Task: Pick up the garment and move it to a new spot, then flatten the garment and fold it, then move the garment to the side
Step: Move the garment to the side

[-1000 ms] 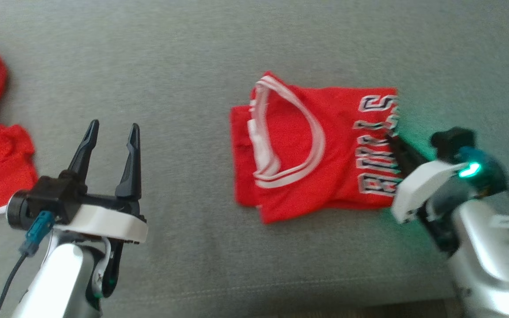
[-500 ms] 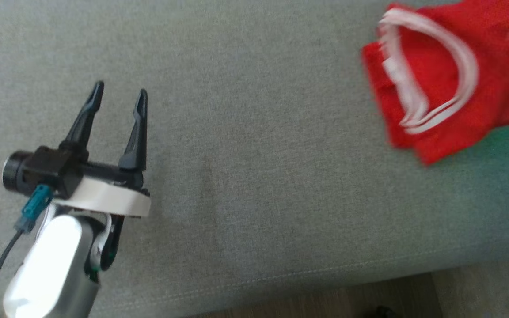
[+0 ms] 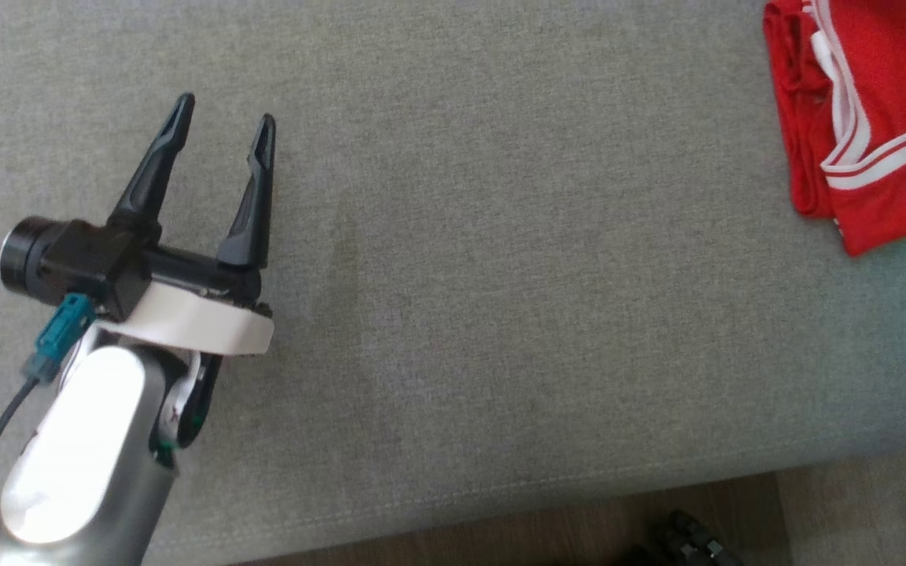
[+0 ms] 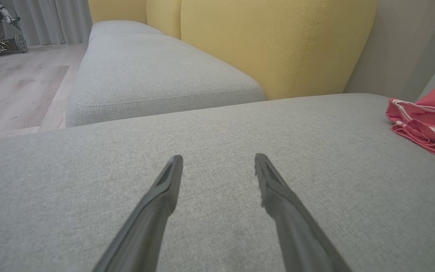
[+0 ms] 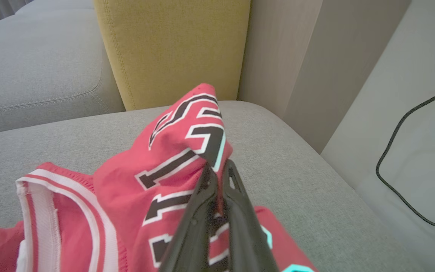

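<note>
Over on the robot's left, the left gripper (image 3: pixel 226 108) hangs above the grey sofa cushion (image 3: pixel 500 236), its two dark fingers spread wide and holding nothing. From its own wrist camera the left gripper (image 4: pixel 218 158) points across the seat toward the yellow backrest (image 4: pixel 278 45), with the wooden floor (image 4: pixel 21 87) off to one side. The garment (image 3: pixel 885 94) sits well apart from that claw, at the far upper right of the head view: red cloth with white trim, cut off by the frame edge. The left wrist view catches the garment (image 4: pixel 425 121) as a rumpled red heap at the right edge of the cushion. Now the right wrist view: the right gripper (image 5: pixel 219 165) has its fingers pressed almost together, pinching the garment (image 5: pixel 164 166) and pulling a fold with black-and-white lettering up into a peak while the rest lies on the seat. Just how much cloth sits between the tips is hard to make out from this angle. Behind it stands the yellow backrest (image 5: pixel 172 49), and a black cable (image 5: pixel 402 124) trails down the pale surface to the right.
</note>
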You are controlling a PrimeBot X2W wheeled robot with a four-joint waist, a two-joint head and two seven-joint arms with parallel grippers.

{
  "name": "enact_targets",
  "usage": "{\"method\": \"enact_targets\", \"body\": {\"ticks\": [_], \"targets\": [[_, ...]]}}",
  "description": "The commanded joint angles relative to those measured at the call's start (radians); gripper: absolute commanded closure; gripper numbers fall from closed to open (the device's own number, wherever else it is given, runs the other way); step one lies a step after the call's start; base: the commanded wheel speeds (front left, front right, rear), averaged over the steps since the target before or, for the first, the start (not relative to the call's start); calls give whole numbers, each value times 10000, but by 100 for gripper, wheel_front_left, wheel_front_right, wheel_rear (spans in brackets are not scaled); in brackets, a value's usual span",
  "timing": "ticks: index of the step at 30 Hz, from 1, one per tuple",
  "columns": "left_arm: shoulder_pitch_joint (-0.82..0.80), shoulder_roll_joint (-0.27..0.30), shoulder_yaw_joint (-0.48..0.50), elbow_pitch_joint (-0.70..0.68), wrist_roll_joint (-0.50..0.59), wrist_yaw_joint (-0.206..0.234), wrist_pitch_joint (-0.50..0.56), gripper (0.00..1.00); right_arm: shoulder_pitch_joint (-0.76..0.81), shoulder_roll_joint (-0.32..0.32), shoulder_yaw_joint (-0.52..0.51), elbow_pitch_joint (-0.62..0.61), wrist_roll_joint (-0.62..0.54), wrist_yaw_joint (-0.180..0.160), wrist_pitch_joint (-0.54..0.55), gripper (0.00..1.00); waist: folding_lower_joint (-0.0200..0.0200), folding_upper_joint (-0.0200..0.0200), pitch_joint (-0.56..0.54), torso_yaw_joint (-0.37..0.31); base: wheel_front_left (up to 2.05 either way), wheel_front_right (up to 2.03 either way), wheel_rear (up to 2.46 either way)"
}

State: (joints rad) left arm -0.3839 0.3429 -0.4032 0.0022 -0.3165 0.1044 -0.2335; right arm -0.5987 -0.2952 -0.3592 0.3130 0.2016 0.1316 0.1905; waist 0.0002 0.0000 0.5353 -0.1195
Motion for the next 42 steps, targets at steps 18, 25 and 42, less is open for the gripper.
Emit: {"method": "enact_targets", "body": {"ticks": [18,25,42], "targets": [[-246,386,395,-32,-21,4,-93,0,259,627,78,-1029,-562,-9,-574,0,-2,0,-298,-127,0,0,0],[265,305,556,161,-244,186,-167,0,1582,1330,1138,-2701,-822,-9,-934,0,-2,0,-1229,-134,0,0,0],[1750,168,936,269,-620,661,-252,0,3737,2429,3661,-3268,-488,-9,-1526,0,-2,0,-3103,988,0,0,0]]}}
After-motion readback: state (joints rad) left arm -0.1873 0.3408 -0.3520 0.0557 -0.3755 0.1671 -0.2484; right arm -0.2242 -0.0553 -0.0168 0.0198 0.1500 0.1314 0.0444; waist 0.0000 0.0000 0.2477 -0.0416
